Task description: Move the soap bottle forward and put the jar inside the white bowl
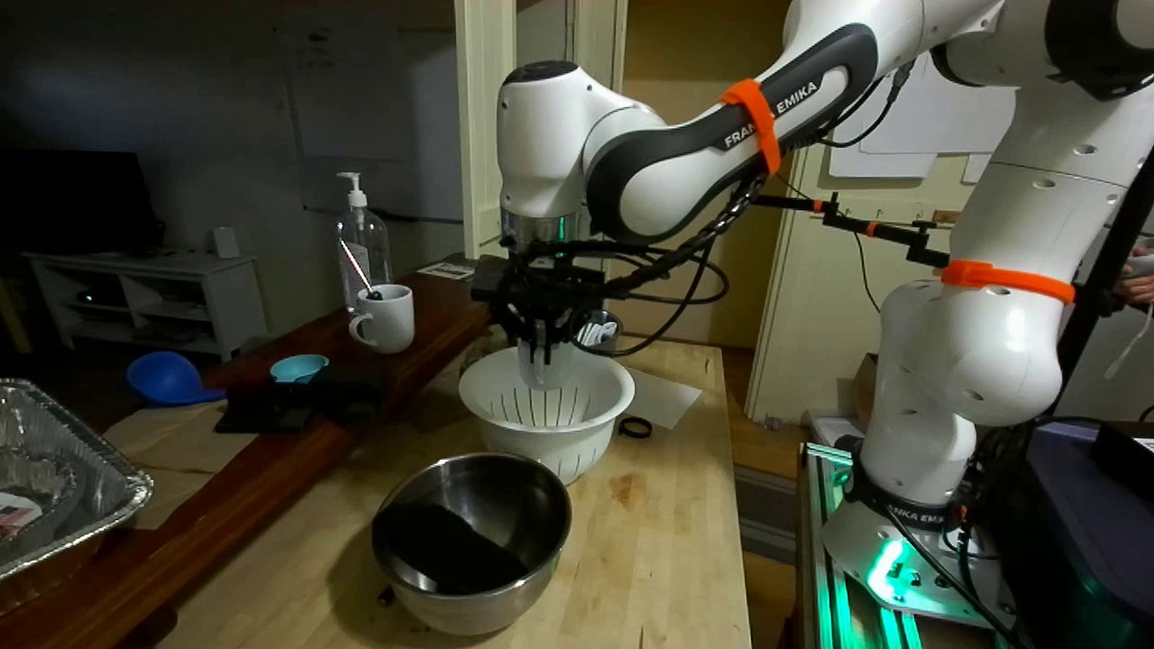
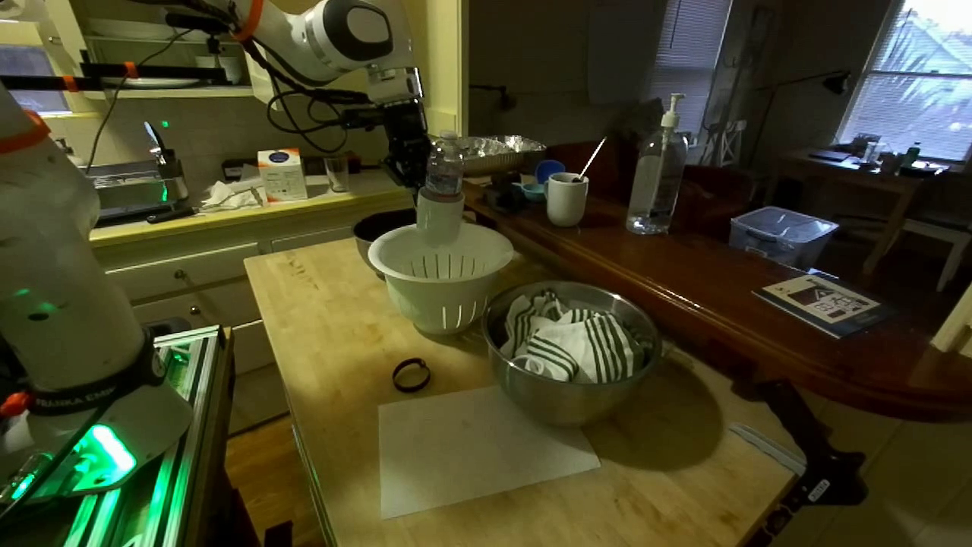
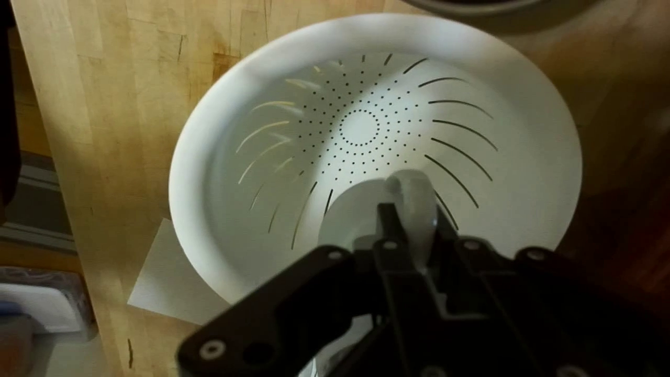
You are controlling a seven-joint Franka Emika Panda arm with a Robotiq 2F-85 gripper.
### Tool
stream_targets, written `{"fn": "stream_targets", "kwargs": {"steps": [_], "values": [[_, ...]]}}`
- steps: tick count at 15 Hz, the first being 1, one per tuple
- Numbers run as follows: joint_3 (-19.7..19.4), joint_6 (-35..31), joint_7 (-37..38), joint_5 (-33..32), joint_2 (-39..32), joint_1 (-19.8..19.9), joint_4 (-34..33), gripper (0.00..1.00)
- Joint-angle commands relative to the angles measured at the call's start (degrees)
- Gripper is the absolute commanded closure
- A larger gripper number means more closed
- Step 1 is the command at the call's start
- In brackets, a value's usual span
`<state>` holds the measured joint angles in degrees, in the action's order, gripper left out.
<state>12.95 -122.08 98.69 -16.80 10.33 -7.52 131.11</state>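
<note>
2 steel bowls (image 2: 562, 403) | 1 slotted white bowl (image 2: 433, 300) | 1 soap bottle (image 2: 657, 182)

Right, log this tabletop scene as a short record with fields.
Black two-fingered hand: shut on the handle of a round white cup
Cup: over or partly in the wide white slotted plastic bowl; contact unclear
Tall clear plastic pump bottle: upright on the brown wooden ledge
Shiny round steel bowl: beside white bowl, holding striped cloth

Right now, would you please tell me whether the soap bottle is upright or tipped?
Upright: in an exterior view, the soap bottle stands on its base, pump head on top.
</note>
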Motion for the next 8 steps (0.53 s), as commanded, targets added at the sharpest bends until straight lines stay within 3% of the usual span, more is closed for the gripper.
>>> {"fn": "stream_targets", "kwargs": {"steps": [1,8], "values": [[0.00,-2.56,-0.61,-0.52,-2.91,0.25,-0.89,0.96],[-1.09,-2.99,1.07,-1.15,-9.13,-0.37,-2.13,0.96]]}}
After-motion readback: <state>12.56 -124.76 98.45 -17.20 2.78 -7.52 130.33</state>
